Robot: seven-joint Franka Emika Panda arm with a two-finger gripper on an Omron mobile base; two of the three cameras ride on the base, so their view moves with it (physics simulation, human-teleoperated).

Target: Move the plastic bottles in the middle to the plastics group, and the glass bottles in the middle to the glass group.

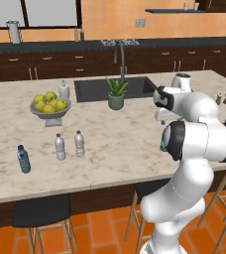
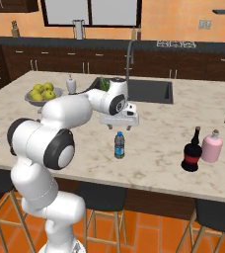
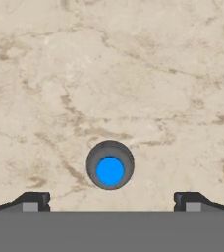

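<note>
Marble counter (image 2: 159, 148) bears a dark, blue-capped bottle (image 2: 119, 145), seemingly upright, beneath wide-spread fingers (image 3: 31, 201)

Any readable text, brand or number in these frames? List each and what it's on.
None can be read.
Dark bottle with blue label: the label is a plain blue band; any print is too small to read.
Dark cola-style bottle: red label band, no letters resolve.
Pale pink bottle: no marking shows.
Clear water bottles: labels are blurred.
</note>
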